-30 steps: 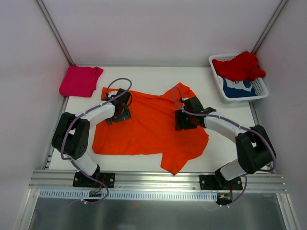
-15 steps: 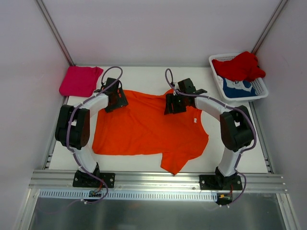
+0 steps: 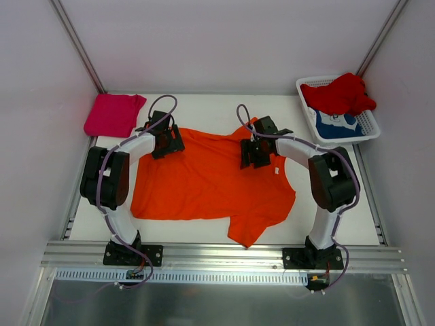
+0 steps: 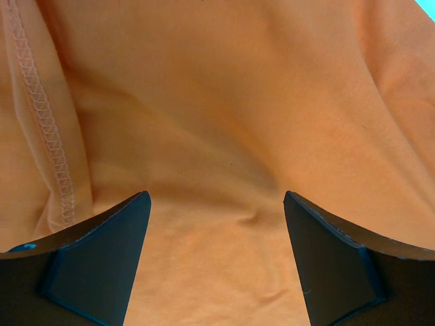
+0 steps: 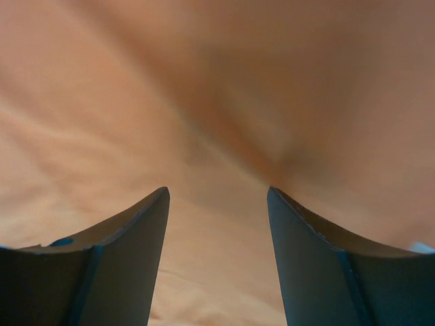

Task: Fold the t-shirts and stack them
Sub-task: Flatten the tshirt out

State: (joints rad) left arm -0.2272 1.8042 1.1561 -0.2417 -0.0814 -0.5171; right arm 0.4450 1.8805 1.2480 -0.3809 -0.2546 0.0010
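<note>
A bright orange t-shirt (image 3: 207, 180) lies spread on the white table, one sleeve reaching toward the front edge. My left gripper (image 3: 167, 142) hovers open over the shirt's far left corner; its wrist view shows orange cloth (image 4: 224, 136) and a stitched hem (image 4: 47, 129) between spread fingers (image 4: 102, 251). My right gripper (image 3: 255, 155) is open above the shirt's far right part, near the collar, with orange cloth (image 5: 217, 102) filling its wrist view. A folded magenta-pink t-shirt (image 3: 113, 114) lies at the far left. A red t-shirt (image 3: 340, 94) and a blue one (image 3: 336, 125) sit in the basket.
The white lattice basket (image 3: 370, 129) stands at the far right corner. Enclosure walls and metal posts (image 3: 78, 47) border the table. A small white tag (image 3: 277, 170) shows on the orange shirt near my right arm.
Both grippers have moved away from me, from the shirt's middle to its far edge. The right gripper then came back slightly toward me. The shirt's top right edge has not visibly shifted.
</note>
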